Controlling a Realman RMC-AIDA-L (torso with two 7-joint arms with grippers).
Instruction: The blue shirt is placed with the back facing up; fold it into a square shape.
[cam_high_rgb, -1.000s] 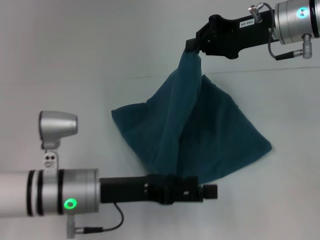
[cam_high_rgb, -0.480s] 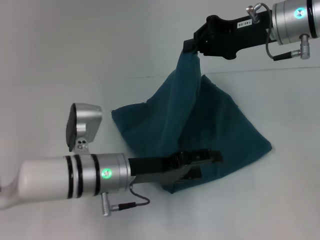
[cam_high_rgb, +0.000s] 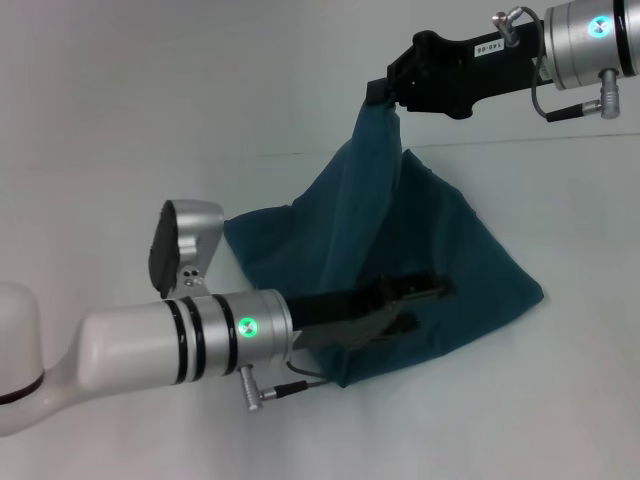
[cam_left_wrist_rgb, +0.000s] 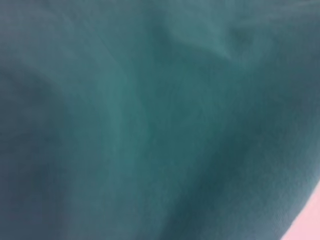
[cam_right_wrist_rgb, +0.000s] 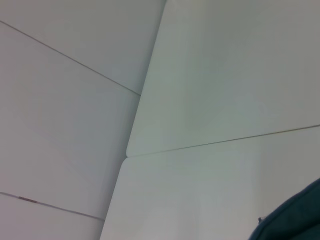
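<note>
The left gripper (cam_high_rgb: 415, 305) reaches in from the table's (cam_high_rgb: 120, 120) near-left side, fingers parted over the blue shirt's (cam_high_rgb: 460, 250) near edge — closest to that hem. The shirt tents mid-table; its far corner hangs pinched in the right gripper (cam_high_rgb: 383, 93).

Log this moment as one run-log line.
task: fold blue shirt | right pincer: shut on shirt, lifting one part off the table | left pincer: open, over near edge | fold: not yet square
</note>
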